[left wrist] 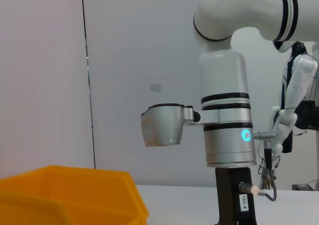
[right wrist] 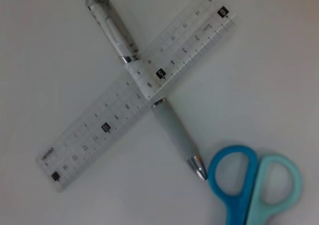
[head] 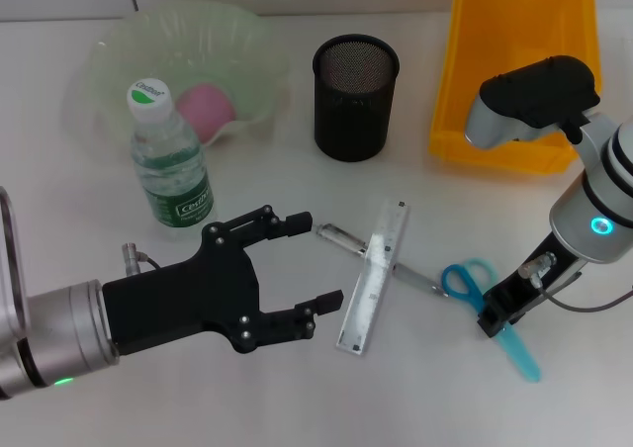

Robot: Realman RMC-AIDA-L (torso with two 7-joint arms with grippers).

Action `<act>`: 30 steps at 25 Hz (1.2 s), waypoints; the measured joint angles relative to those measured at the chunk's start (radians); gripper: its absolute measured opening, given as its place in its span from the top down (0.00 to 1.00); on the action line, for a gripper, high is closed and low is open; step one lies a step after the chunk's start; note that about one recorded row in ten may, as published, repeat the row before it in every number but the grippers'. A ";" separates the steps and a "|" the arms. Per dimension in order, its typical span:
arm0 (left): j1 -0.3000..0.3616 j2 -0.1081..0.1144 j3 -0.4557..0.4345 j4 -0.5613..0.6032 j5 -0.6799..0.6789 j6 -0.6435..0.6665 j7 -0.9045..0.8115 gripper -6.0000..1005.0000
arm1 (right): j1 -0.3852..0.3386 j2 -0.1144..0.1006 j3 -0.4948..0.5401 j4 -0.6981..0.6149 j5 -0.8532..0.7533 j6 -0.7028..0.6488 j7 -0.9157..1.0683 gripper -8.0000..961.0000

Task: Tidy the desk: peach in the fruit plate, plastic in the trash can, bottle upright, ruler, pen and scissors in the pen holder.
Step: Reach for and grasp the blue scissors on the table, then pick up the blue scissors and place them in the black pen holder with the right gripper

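You are working the stationery step: right tool (head: 497, 320) is sitting over the scissors (head: 473, 281), its opening not visible. Ruler (head: 373, 277) is lying across the pen (head: 381, 258) on the bench; left tool (head: 310, 264) is hovering wide open, empty. Next: grasp, then carry to the pen holder (head: 355, 97).

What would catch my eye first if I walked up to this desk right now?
Probably the big black left hand, open and hovering low over the front of the desk. Just beside it a clear ruler lies crossed over a pen, with blue scissors under the right hand. Behind stand an upright water bottle, a pink peach in its plate and a black mesh pen holder.
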 joint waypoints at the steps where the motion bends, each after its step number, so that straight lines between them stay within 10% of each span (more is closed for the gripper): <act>1: -0.005 0.000 0.000 -0.007 0.000 -0.002 0.000 0.20 | 0.002 0.000 -0.002 0.006 0.000 0.003 0.000 0.60; 16: -0.029 0.000 0.000 -0.033 -0.010 0.002 0.012 0.20 | -0.060 0.000 0.069 -0.081 -0.039 0.003 0.000 0.77; 30: -0.023 0.004 -0.027 -0.032 -0.050 0.019 0.027 0.20 | -0.261 -0.007 0.320 -0.726 0.059 0.050 -0.031 0.77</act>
